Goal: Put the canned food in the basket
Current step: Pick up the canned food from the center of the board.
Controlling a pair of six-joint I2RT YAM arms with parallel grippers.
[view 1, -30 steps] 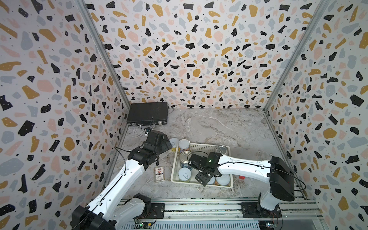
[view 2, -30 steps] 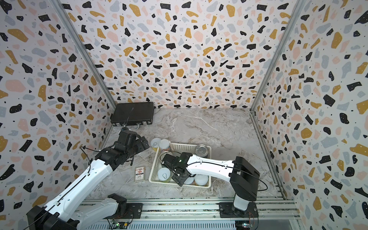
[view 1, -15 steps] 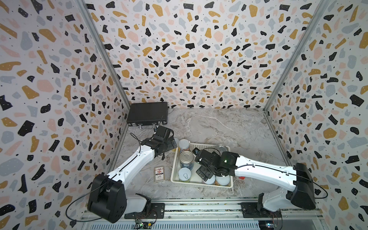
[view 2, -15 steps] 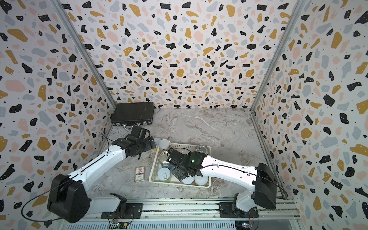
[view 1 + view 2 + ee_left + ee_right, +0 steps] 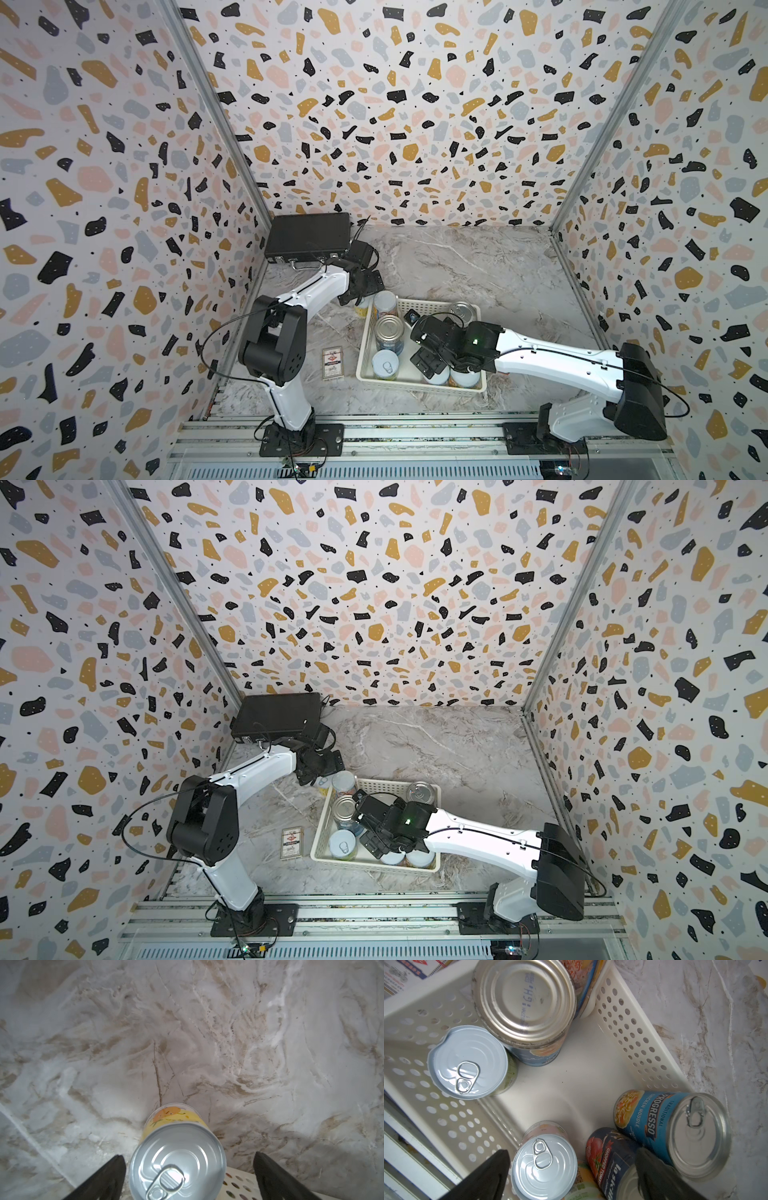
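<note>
A yellow-labelled, silver-lidded can (image 5: 176,1159) stands upright, long axis vertical, on the marble counter (image 5: 478,266) between the left tool's (image 5: 187,1176) wide-open, empty fingers, just outside the white perforated basket's (image 5: 419,386) 11 o'clock corner. The right tool (image 5: 571,1178), open and empty, hangs over upright cans inside.

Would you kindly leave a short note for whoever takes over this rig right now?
Left gripper: open, jaws either side of the yellow can, which stands outside the basket by its far left corner.
Right gripper: open, empty, over the basket.
Done: about seven cans inside.
Left: the yellow can.
</note>
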